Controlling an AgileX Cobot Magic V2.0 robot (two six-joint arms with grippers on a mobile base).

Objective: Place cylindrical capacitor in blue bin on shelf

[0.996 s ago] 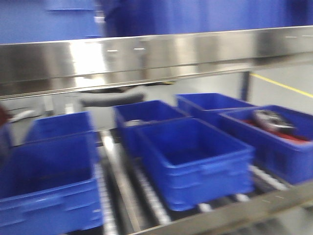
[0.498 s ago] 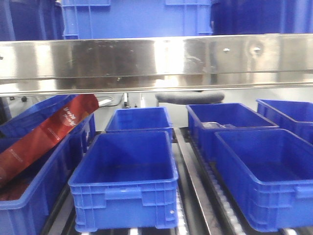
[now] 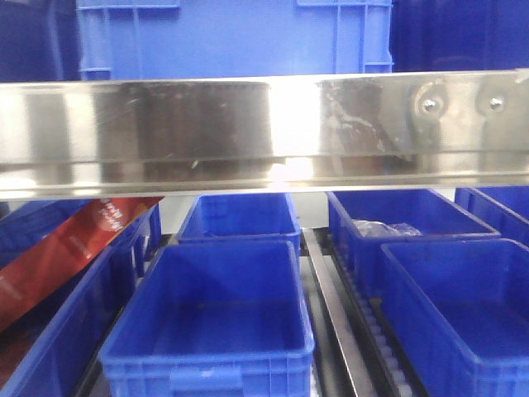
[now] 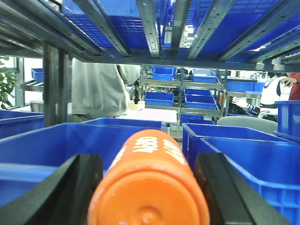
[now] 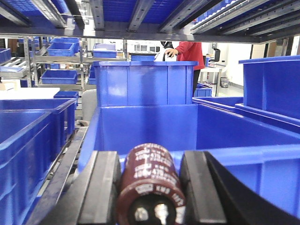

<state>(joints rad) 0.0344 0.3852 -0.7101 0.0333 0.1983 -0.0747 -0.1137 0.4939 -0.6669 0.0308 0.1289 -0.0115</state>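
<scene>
A shiny stainless-steel shelf [image 3: 165,124] runs its broad, scratched front rail across the front view, with two screws at the right end. A large blue plastic crate [image 3: 231,37] stands on the level above. Below the rail, open blue bins sit in rows on roller tracks [image 3: 382,341]. A red foil bag [image 3: 70,248] leans in the left row, and a clear plastic bag [image 3: 388,227] lies in the far right bin.

The right gripper [image 5: 150,187] is closed on a dark maroon cylindrical capacitor [image 5: 150,176]. Its black fingers [image 5: 105,183] press both sides, and the terminal end faces the camera. The capacitor is held lengthwise inside the lower level. An open blue plastic bin [image 5: 145,126] lies just ahead and below it. I cannot tell whether the capacitor is already over the bin's interior.

The left gripper [image 4: 147,187] is clamped the same way on an orange cylinder with white print [image 4: 150,173], its black fingers [image 4: 77,187] on either side. More blue bins lie ahead of it.
</scene>
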